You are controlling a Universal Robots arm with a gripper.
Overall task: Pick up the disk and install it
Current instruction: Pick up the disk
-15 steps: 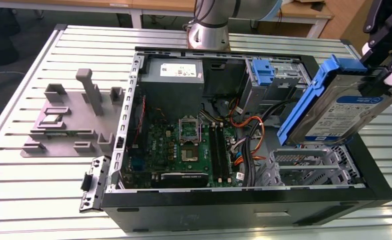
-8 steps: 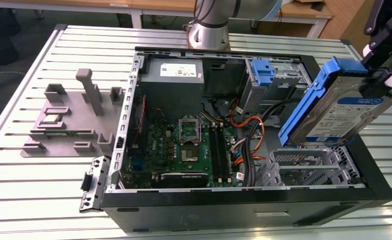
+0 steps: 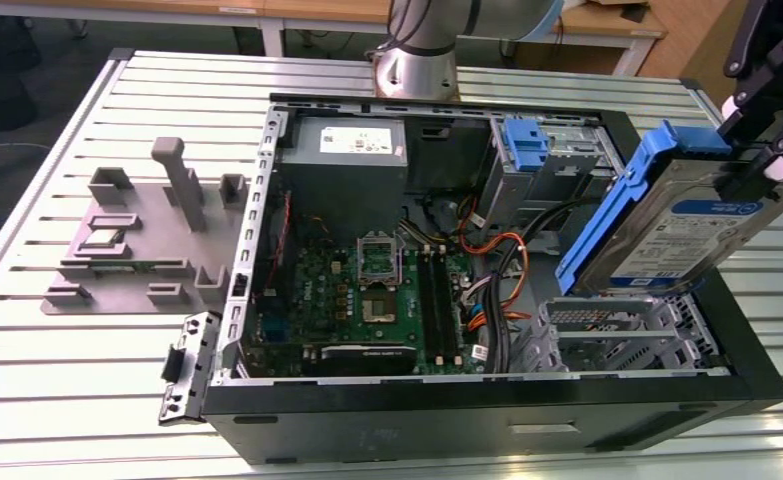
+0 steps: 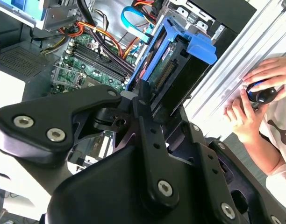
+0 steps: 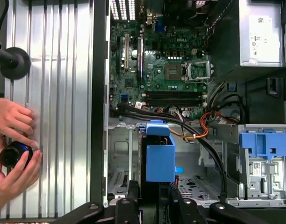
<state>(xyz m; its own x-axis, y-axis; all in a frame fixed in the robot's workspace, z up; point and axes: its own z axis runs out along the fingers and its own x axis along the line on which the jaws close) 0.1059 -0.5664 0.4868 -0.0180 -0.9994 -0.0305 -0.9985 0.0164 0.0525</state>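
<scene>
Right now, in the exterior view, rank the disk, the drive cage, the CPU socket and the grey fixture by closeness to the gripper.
1. The disk, held tilted in the gripper.
2. The drive cage, just below the disk.
3. The CPU socket, toward the view's middle.
4. The grey fixture, on the table, exterior view's left.

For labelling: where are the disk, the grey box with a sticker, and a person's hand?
disk [image 3: 671, 240]: exterior view, silver body.
grey box [image 3: 338, 178]: exterior view, bare grey face.
hand [image 5: 12, 120]: first wrist view, its middle.
</scene>
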